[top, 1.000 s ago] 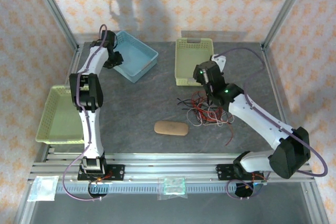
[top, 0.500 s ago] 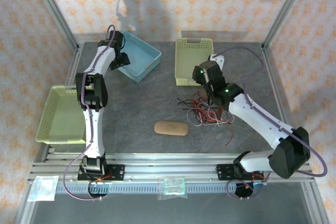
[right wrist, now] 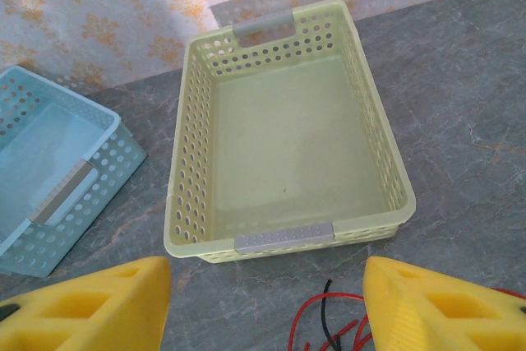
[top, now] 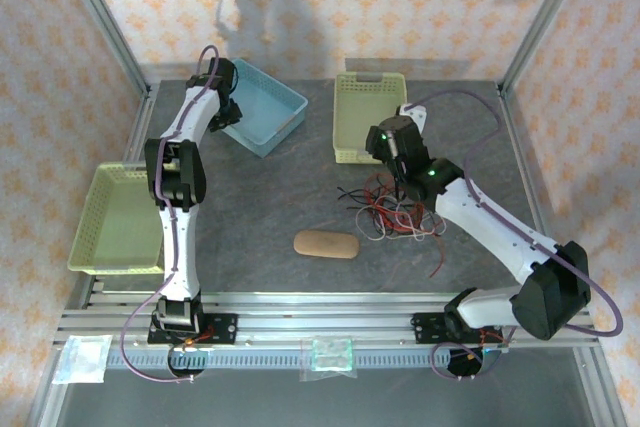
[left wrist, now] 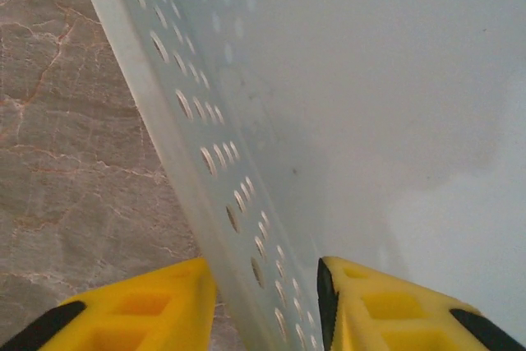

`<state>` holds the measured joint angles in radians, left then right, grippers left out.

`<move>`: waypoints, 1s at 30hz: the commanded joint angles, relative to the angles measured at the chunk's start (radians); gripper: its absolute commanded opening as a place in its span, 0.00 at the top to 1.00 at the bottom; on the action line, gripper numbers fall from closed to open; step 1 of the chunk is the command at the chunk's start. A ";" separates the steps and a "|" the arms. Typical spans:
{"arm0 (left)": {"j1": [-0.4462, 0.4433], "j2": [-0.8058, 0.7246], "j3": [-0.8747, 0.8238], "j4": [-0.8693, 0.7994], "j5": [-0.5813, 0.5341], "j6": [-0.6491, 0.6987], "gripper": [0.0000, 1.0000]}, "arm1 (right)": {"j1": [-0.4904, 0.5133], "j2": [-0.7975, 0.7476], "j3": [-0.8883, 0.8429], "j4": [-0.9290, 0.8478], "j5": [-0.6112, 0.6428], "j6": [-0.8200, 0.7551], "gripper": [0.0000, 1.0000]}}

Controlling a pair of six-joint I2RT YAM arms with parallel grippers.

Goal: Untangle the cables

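The cables (top: 395, 209) lie in a tangle of thin red, black and pale wires right of the table's middle, with one red strand trailing toward the front right. My right gripper (top: 392, 175) hangs open high above the table, at the front edge of the basket behind the tangle. Its yellow fingers stand wide apart in the right wrist view (right wrist: 265, 289), with red and black wire ends (right wrist: 329, 328) on the table between them. My left gripper (top: 225, 97) is at the blue basket (top: 285, 97). Its jaws (left wrist: 265, 306) straddle the perforated wall (left wrist: 205, 145), the left finger against it, a small gap at the right finger.
A yellow-green basket (top: 345, 122) stands just behind the cables, seen close and holding nothing in the right wrist view (right wrist: 185, 145). A second one (top: 90, 217) overhangs the table's left edge. A tan oval pad (top: 326, 244) lies in front of the tangle. Frame posts stand at the corners.
The blue basket and my left gripper shifted slightly toward the back right, then held still. The right arm and the cables have not moved.
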<state>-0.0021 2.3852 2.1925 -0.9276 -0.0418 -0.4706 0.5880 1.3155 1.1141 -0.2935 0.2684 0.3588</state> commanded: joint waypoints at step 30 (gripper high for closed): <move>-0.126 -0.088 -0.115 0.114 -0.044 0.298 0.92 | -0.008 0.011 0.010 -0.014 0.017 -0.047 0.37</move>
<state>-0.0879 2.2887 2.0247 -0.8364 -0.0856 -0.2523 0.5880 1.3365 1.1141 -0.2932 0.2646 0.3485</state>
